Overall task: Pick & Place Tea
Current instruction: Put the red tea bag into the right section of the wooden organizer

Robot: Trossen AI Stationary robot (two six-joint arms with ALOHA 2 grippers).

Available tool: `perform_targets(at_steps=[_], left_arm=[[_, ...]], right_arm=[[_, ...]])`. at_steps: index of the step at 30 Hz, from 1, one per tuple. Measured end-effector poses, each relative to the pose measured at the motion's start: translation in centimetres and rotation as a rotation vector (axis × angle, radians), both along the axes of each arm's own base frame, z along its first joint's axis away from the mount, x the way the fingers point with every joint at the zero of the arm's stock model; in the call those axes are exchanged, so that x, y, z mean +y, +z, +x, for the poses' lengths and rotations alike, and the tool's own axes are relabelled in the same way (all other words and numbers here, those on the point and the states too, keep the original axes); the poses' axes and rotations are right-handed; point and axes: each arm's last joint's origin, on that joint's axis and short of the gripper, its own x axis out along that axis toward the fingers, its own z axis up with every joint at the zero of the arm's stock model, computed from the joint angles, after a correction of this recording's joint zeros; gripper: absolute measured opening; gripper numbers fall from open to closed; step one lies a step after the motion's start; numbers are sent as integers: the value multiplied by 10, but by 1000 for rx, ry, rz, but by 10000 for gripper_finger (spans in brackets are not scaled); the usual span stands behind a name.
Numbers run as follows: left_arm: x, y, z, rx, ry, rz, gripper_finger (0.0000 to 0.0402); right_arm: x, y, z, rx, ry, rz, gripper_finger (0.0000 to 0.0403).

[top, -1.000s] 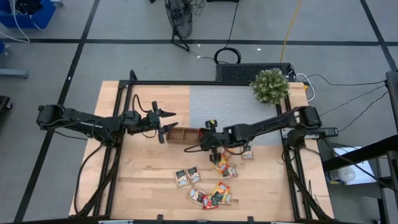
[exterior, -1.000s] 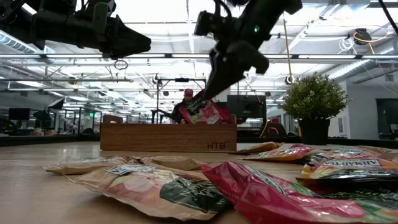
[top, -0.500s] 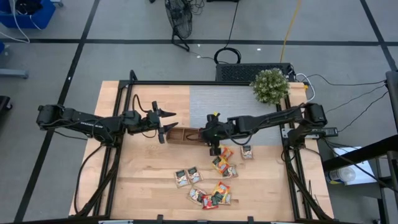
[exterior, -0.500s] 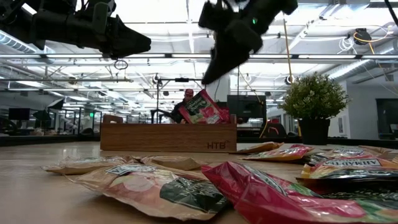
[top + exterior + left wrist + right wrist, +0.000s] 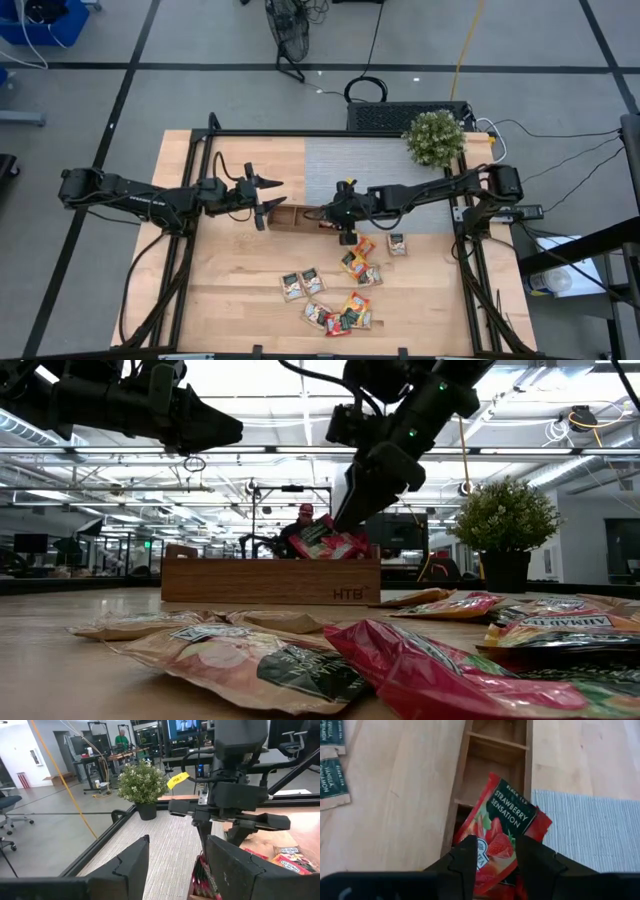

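The right gripper [image 5: 492,852] is over the wooden tray's [image 5: 461,770] end box, fingers apart, maybe touching the strawberry tea sachet [image 5: 502,827] standing there. Next: lift away, fetch another.

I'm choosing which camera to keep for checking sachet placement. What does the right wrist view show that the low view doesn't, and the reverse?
Only the right wrist view: the tray's empty inner compartments, the "Strawberry Sensation" label on the red sachet, and the grey mat.

Only the low view: the potted plant, most of the loose sachets in the foreground, and the left gripper raised above the tray.

Both: the wooden tray, the red sachet sticking up from its end compartment, and the right gripper open right over it.
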Motion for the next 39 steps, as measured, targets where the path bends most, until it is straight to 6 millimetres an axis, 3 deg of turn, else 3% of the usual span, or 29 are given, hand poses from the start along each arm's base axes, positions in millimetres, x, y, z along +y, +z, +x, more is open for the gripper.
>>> perform_targets(at_steps=[8,21,35,39], left_arm=[[0,0,0,0,0,0,200],[0,0,0,0,0,0,200],[0,0,0,0,0,0,200],[0,0,0,0,0,0,200]], right_arm=[[1,4,-2,-10,0,2,120],[-4,31,-12,-84,-79,-22,119],[-23,3,-12,-87,-120,58,118],[-25,-1,-14,-94,-94,152,118]])
